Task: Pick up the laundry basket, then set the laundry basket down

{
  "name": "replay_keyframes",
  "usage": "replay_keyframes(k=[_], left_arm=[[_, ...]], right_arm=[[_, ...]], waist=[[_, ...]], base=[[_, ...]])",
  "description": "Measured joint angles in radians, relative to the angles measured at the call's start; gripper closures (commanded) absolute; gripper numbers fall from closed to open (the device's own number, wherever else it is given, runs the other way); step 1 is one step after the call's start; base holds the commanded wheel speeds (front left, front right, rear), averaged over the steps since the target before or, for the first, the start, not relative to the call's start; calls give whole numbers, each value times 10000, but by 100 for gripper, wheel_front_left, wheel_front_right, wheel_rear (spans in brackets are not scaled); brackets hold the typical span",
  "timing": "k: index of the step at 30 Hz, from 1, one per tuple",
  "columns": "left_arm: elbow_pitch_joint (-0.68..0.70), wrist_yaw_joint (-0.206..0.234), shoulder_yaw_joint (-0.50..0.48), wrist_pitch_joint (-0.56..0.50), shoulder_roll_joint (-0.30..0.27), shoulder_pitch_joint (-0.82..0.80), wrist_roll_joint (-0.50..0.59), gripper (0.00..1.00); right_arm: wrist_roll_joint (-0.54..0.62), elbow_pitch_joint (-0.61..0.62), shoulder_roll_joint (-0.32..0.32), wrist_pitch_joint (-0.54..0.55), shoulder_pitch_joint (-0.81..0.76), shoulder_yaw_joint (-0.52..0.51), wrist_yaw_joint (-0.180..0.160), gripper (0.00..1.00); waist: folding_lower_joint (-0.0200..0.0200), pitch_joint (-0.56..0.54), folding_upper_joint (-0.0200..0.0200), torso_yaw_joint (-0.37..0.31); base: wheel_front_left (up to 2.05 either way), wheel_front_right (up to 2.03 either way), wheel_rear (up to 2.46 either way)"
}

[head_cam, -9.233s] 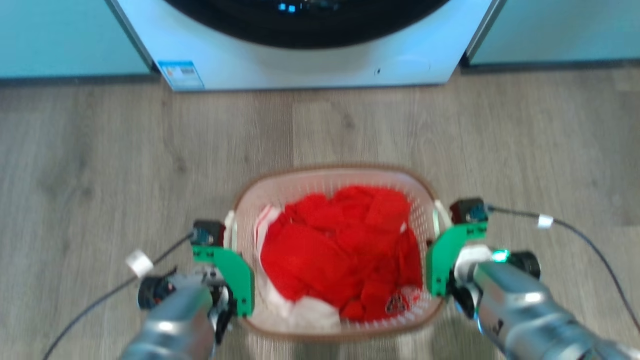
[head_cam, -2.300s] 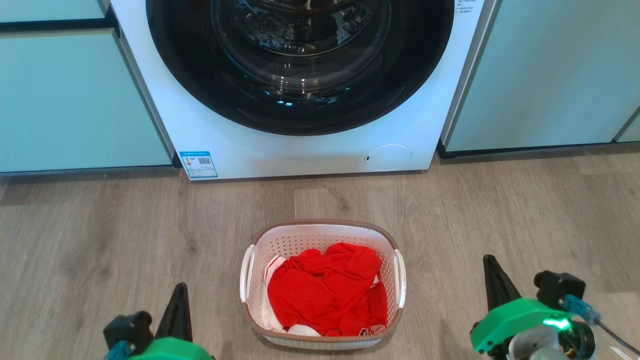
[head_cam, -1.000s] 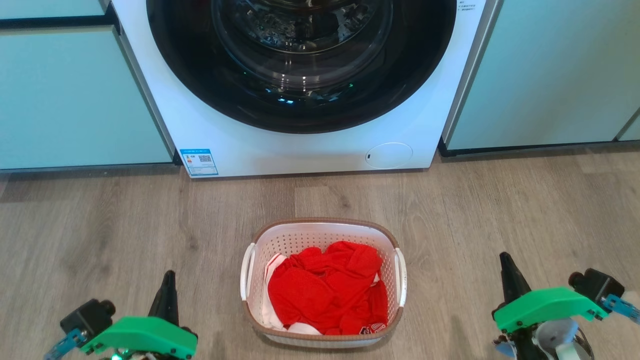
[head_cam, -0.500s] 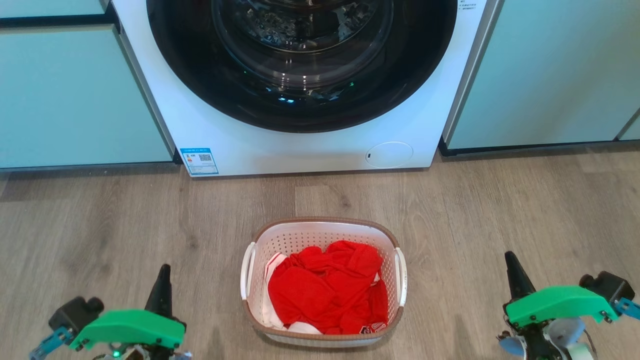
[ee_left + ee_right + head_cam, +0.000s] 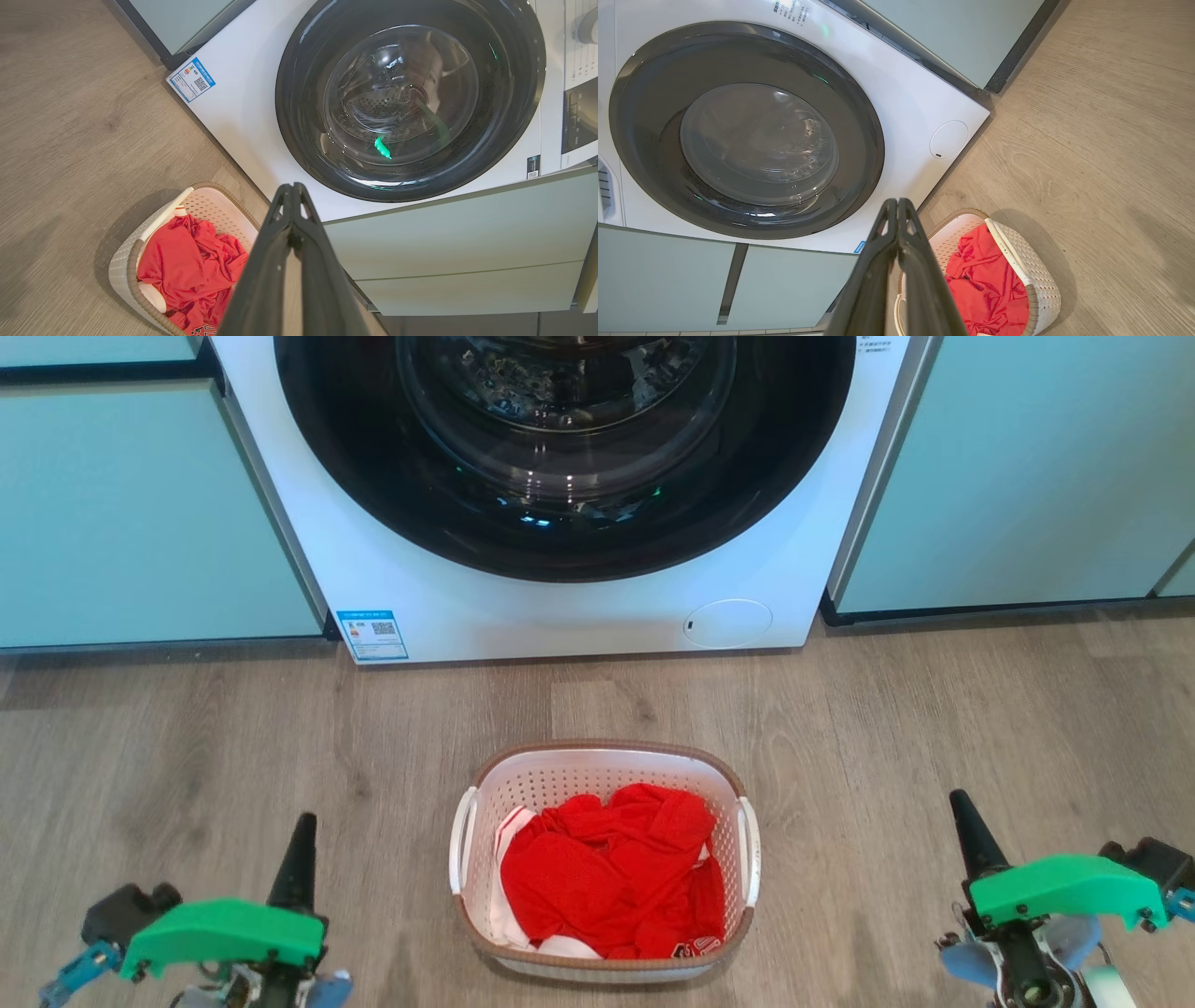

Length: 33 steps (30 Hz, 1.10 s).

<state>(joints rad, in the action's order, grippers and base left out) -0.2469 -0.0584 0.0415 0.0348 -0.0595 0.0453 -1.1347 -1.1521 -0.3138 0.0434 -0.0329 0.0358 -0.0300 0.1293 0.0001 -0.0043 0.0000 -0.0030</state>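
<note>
Wood floor [image 5: 187,747] carries the laundry basket [image 5: 597,775] — midway between left pincer [image 5: 303,831] and right pincer [image 5: 963,807], both closed, empty.

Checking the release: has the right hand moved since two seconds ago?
Yes. The right hand has drifted rightward, farther from the laundry basket, which stayed put.

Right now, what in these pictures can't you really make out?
- Floor of the laundry basket: head view, covered by red clothes.
- Blue sticker on the washing machine: print too small to read.
- Washing machine's top: cut off by head view's upper edge.
- Part of the basket, left wrist view: behind the shut left pincer.
</note>
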Motion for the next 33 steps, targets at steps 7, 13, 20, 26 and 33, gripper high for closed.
replay_keyframes(k=[7,13,20,26,33], left_arm=[[-21,-77,-198,-176,0,-264,-779,100],[-50,-198,-251,-339,2,-268,-1467,100],[-138,-311,-500,-545,2,-507,-2385,100],[-165,-384,-543,-708,4,-531,-2951,100],[-217,-476,-646,-922,8,-744,-3754,100]], right_arm=[[-742,52,2,207,14,-88,0,100],[-1388,90,4,399,14,-209,0,100],[-2272,115,4,604,15,-372,0,100],[-2796,163,4,759,19,-453,0,100],[-3557,224,4,949,29,-633,0,100]], waist=[[0,13,0,5],[0,23,1,9],[0,37,2,14],[0,46,1,18],[0,58,1,23]], base=[[0,0,0],[0,0,0],[0,0,0],[0,0,0],[0,0,0]])
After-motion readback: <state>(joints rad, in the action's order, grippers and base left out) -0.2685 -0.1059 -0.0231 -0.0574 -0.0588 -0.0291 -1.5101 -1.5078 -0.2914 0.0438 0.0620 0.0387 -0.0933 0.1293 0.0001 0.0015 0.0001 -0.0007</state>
